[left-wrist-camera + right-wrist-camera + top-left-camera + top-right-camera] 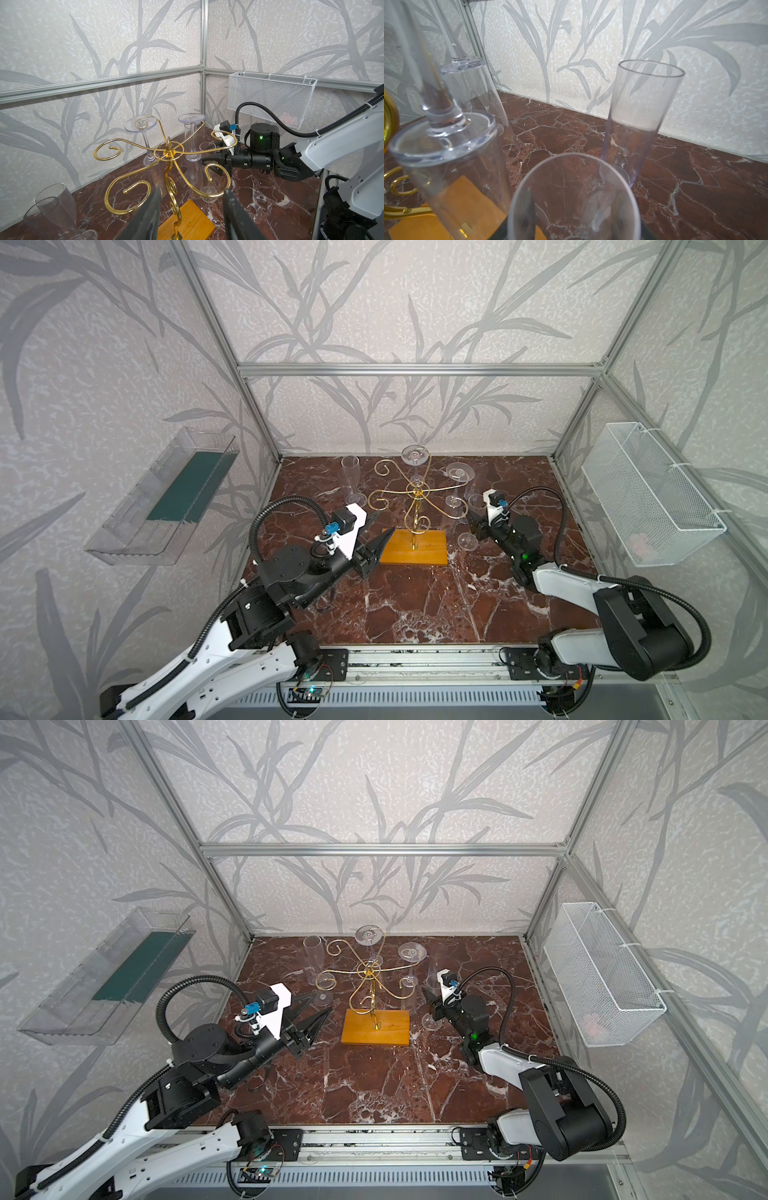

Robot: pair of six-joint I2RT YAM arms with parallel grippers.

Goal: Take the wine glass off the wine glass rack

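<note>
The gold wire wine glass rack [417,490] [168,149] stands on its orange wooden base [414,547] mid-table. Two clear wine glasses hang upside down from its far arms, their feet up [415,454] [459,470] [140,124] [191,118]. Right of the rack, my right gripper [471,516] [209,164] [573,224] is shut on an upright wine glass [207,149] [573,187]. Its fingers press both sides and the glass's foot [467,540] is at the table. My left gripper [384,522] [192,189] hangs open and empty, just left of the base.
Upright glasses stand at the back left [350,477] [56,199], and one stands beyond the right gripper [643,116]. A clear tray [166,497] hangs on the left wall. A white mesh basket [652,493] [270,97] hangs on the right wall. Walls close in three sides.
</note>
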